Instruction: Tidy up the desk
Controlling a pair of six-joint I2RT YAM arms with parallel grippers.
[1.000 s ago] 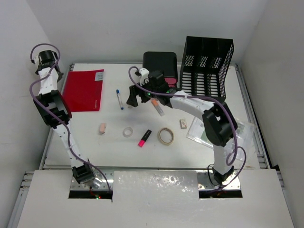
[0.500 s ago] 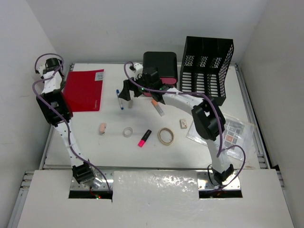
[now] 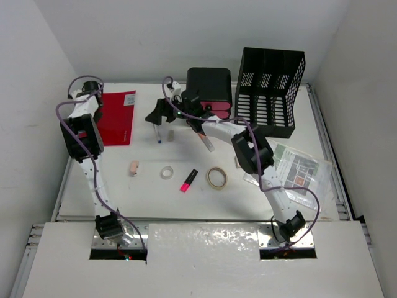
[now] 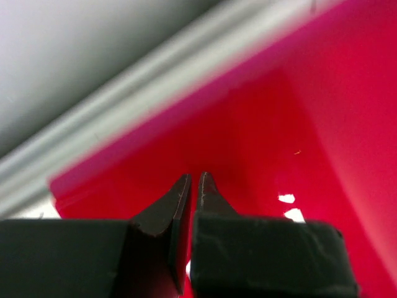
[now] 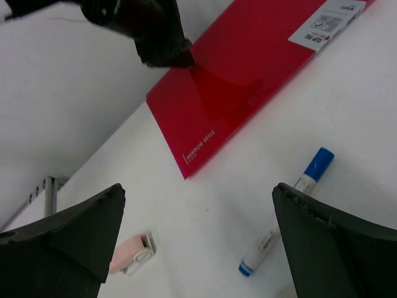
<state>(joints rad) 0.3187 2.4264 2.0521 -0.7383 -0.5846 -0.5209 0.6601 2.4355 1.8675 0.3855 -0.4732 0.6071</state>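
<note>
The white desk (image 3: 186, 202) carries scattered stationery. A red folder (image 3: 115, 119) lies flat at the back left; it also shows in the left wrist view (image 4: 322, 112) and the right wrist view (image 5: 248, 81). My left gripper (image 3: 90, 90) is shut, its tips (image 4: 193, 178) down at the folder's left edge; it shows in the right wrist view (image 5: 177, 57). My right gripper (image 3: 158, 117) is open and empty (image 5: 198, 192), hovering above a blue-capped pen (image 3: 156, 129) (image 5: 288, 211), just right of the folder.
A pink correction tape (image 3: 134, 168) (image 5: 133, 251), small tape roll (image 3: 166, 172), pink highlighter (image 3: 188, 180), larger tape roll (image 3: 216, 178), orange-capped marker (image 3: 206, 139) and eraser (image 3: 239, 161) lie mid-desk. A black box (image 3: 209, 84) and mesh file rack (image 3: 270, 87) stand at the back. Sleeved papers (image 3: 301, 171) lie right.
My left gripper has swung right from off the desk's left edge onto the folder's left edge. My right gripper has moved left over the blue pen, toward the folder.
</note>
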